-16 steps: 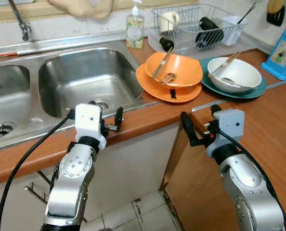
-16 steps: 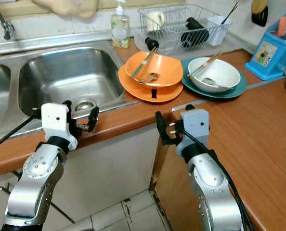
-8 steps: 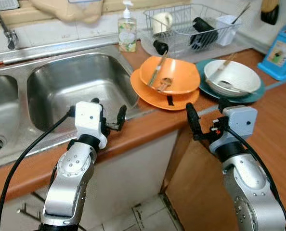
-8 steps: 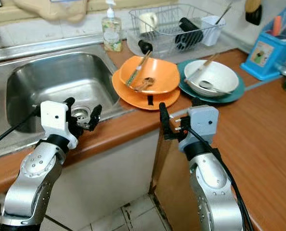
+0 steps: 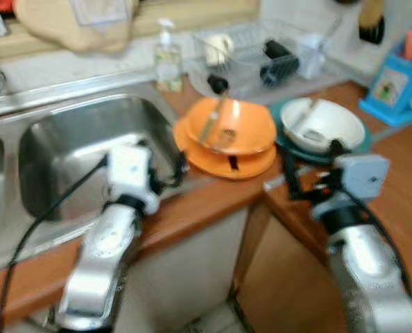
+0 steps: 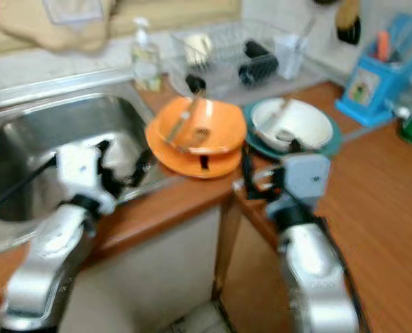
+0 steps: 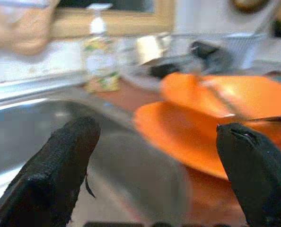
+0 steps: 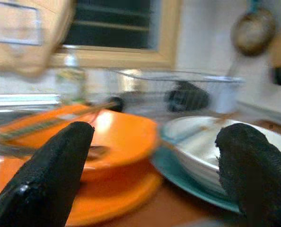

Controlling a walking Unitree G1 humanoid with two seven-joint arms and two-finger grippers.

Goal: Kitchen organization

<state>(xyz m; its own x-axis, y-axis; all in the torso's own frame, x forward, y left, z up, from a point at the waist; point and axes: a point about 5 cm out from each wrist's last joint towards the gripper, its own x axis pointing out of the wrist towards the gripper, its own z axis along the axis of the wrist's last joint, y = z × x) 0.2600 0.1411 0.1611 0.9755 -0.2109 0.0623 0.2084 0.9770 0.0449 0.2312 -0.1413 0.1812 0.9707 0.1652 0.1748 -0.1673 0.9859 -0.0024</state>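
Ahead of both wide-spread grippers, left gripper, right gripper, orange bowl, untouched.

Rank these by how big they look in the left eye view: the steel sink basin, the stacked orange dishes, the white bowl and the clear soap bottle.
1. Steel sink basin
2. Stacked orange dishes
3. White bowl, somewhat smaller than the orange stack
4. Clear soap bottle, though it stands farthest back, which shrinks it.
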